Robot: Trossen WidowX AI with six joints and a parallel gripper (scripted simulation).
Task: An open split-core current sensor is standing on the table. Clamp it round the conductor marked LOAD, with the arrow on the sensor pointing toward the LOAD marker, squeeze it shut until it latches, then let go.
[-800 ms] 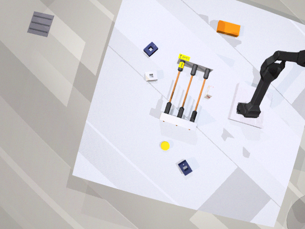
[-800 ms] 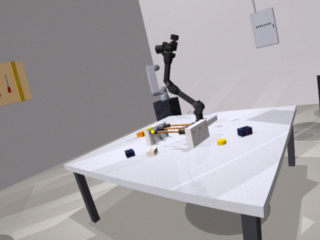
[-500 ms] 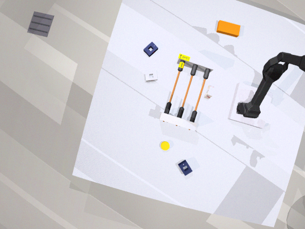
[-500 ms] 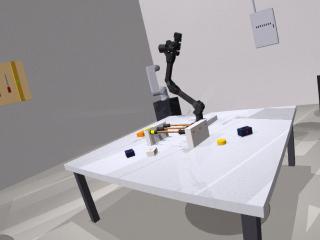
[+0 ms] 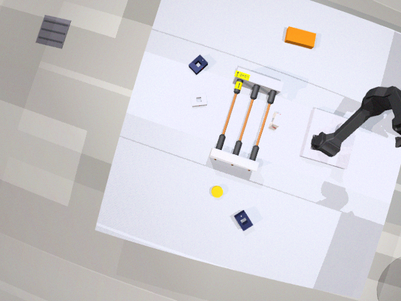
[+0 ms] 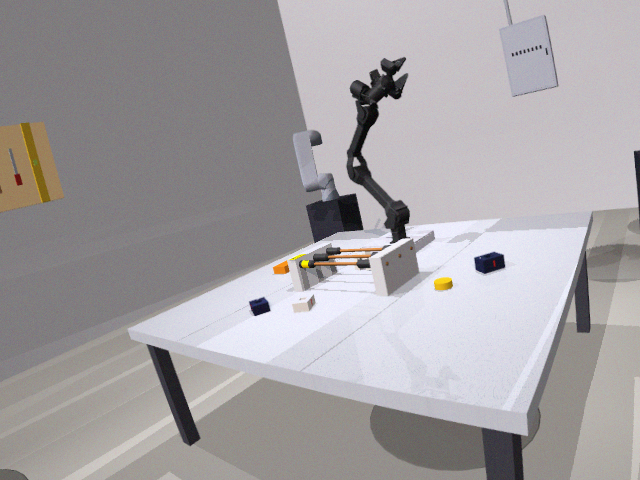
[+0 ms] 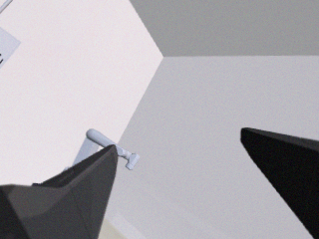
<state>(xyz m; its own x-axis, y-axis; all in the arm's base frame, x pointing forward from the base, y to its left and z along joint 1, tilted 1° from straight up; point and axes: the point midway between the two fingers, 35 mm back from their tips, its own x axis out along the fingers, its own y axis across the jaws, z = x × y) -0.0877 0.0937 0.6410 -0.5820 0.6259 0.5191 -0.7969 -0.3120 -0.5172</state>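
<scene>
The open sensor (image 5: pixel 272 125), small and whitish with a red mark, stands on the table between the conductor rack and the arm's base. It is mostly hidden behind the rack in the exterior view; its arrow is too small to read. The LOAD conductor (image 5: pixel 229 113) (image 6: pixel 338 264) is the copper rod with a yellow sleeve, at the rack's side away from the arm. The yellow LOAD marker (image 5: pixel 242 75) is on the end block beside that sleeve. My gripper (image 6: pixel 405 69) (image 7: pixel 178 142) is open and empty, raised high above the table and pointing away from it.
Two more copper rods run between the rack's white end blocks (image 5: pixel 234 159) (image 6: pixel 397 268). A white block-shaped sensor (image 5: pixel 201 104) (image 6: pixel 303 303), two dark blue ones (image 5: pixel 193 68) (image 6: pixel 259 306) (image 6: pixel 489 262), a yellow disc (image 5: pixel 217 191) (image 6: pixel 443 283) and an orange block (image 5: pixel 300 37) (image 6: pixel 281 267) stand around it.
</scene>
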